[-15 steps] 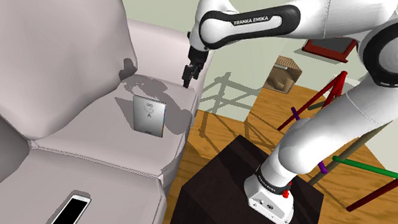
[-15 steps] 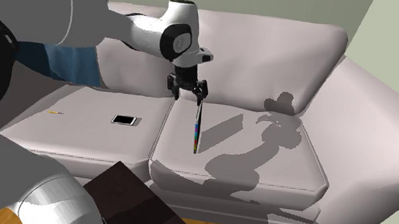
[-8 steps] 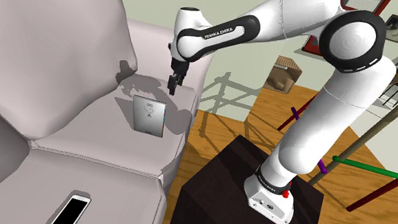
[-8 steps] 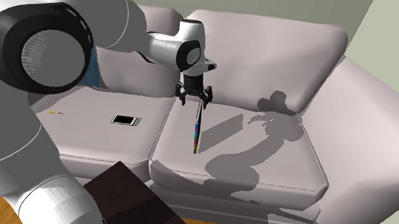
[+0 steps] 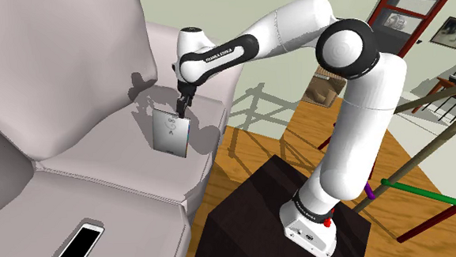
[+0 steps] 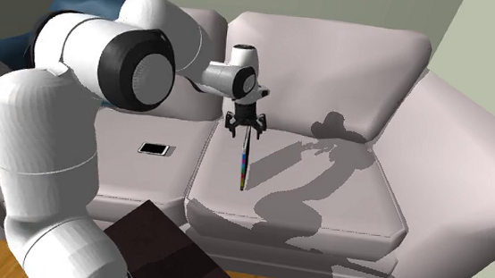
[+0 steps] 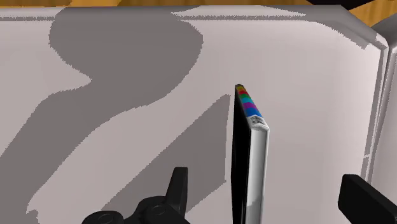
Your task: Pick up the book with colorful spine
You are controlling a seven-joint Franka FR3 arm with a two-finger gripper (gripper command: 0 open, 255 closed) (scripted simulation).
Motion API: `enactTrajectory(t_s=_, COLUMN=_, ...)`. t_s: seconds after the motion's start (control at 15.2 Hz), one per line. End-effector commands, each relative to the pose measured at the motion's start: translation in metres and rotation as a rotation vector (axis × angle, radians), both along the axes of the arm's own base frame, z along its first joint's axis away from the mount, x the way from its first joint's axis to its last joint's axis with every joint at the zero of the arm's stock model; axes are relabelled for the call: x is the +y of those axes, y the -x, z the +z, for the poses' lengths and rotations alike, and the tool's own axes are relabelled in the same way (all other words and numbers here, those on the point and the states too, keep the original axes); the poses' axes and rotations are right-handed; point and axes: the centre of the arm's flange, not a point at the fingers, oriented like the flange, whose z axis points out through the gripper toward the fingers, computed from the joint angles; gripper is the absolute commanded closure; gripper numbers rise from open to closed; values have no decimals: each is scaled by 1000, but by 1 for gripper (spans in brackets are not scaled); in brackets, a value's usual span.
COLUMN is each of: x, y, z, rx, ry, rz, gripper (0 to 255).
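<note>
While the book (image 5: pixel 171 136) stands upright on edge on the sofa (image 5: pixel 101 165) seat, the black pincer (image 5: pixel 183 110) hangs over that seat, fingers (image 7: pixel 180 188) spread either side of the book's top, not touching it.

The thin book (image 5: pixel 171 135) stands upright on edge on a pale sofa cushion (image 5: pixel 101 165). Its cover is grey, its spine banded in bright colours.

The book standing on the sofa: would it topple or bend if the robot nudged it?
The book stands on its thin edge on a sofa cushion, so a sideways nudge would probably tip it. It looks thin but straight, so likely fairly stiff. The open fingers straddle it without touching.
</note>
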Motion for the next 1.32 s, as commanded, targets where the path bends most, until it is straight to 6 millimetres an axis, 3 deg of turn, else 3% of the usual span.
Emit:
enactTrajectory(t_s=0.0, x=4, y=-6, z=-11, rx=1, ry=2, rz=10, gripper=0)
enactTrajectory(t_s=0.4, x=4, y=-6, z=-46, rx=1, ry=2, rz=10, gripper=0)
enactTrajectory(t_s=0.53, x=4, y=-6, z=-46, rx=1, ry=2, rz=10, gripper=0)
enactTrajectory(t_s=0.59, x=5, y=-6, z=-46, rx=1, ry=2, rz=10, gripper=255)
enactTrajectory(t_s=1.25, x=4, y=-6, z=-41, rx=1, ry=2, rz=10, gripper=255)
